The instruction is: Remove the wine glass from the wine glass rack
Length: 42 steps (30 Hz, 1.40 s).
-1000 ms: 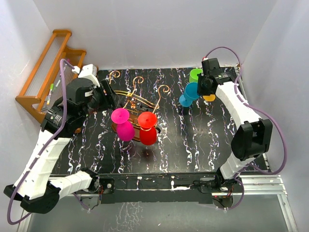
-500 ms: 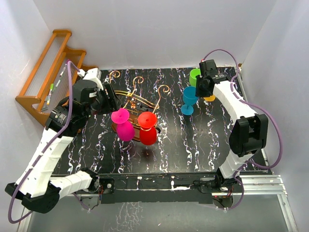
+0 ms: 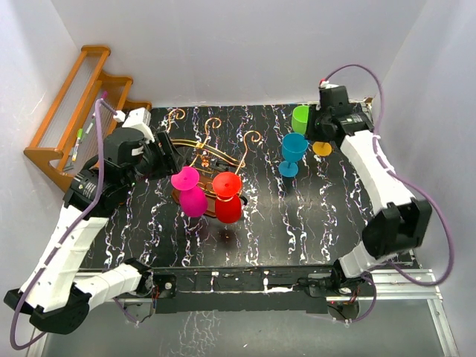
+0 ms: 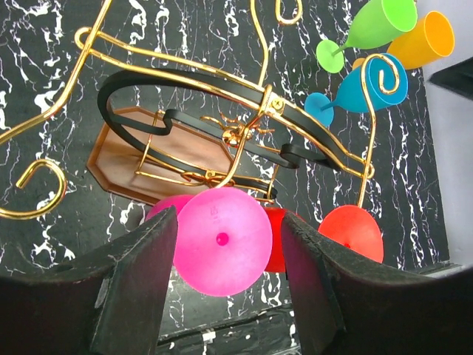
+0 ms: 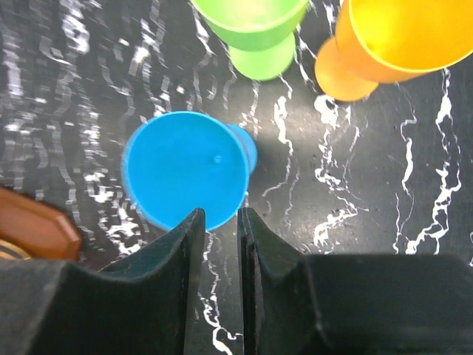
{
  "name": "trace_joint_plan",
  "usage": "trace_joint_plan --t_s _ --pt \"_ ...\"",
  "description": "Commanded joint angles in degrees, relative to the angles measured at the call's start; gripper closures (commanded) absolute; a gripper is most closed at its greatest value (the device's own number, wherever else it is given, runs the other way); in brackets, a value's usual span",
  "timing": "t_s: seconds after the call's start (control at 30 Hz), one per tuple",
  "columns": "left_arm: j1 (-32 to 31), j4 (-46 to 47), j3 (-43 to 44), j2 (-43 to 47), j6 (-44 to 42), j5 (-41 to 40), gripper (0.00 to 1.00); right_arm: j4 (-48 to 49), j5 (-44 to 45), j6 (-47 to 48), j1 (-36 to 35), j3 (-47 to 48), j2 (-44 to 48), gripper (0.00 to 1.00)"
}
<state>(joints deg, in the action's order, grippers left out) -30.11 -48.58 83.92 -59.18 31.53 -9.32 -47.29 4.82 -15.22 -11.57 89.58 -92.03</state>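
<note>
The golden wire wine glass rack [image 3: 213,151] stands on its dark brown base [image 4: 122,159] on the black marbled table. A pink wine glass [image 3: 190,192] and a red wine glass [image 3: 227,198] hang upside down from it. My left gripper [image 3: 164,155] is open just left of the rack; in the left wrist view [image 4: 229,220] the pink glass's round foot [image 4: 222,240] shows between its fingers, farther off. A blue wine glass [image 3: 291,152] stands upright on the table. My right gripper [image 3: 313,132] is narrowly open and empty, just clear of the blue glass [image 5: 185,166].
A green glass [image 3: 301,117] and an orange glass [image 3: 322,149] stand near the blue one at the back right. An orange-brown stepped shelf [image 3: 71,111] with pens leans at the back left. White walls close in the table on three sides.
The right gripper has set the blue glass upright on the table, let go of it and risen a little. The left gripper has barely shifted beside the rack.
</note>
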Motion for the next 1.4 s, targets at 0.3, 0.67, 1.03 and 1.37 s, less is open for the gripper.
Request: trace_joint_plan --t_s 0.3,0.67,1.03,1.37 --pt "0.2 -0.5 -4.4 1.0 5.0 4.6 0.43 21.3 -27.9 -3.5 0.0 -10.2 29.4 0.65" --pt "0.2 -3.2 -6.8 2.7 10.1 3.2 0.43 22.2 -31.3 -2.7 0.0 -11.2 33.1 0.65" --pt "0.1 -5.3 -7.2 3.0 11.0 2.3 0.43 23.1 -31.0 -1.8 0.0 -12.0 34.1 0.65" --pt "0.2 -10.1 -4.8 2.8 10.3 2.0 0.43 23.5 -29.3 -1.7 0.0 -12.8 34.7 0.65"
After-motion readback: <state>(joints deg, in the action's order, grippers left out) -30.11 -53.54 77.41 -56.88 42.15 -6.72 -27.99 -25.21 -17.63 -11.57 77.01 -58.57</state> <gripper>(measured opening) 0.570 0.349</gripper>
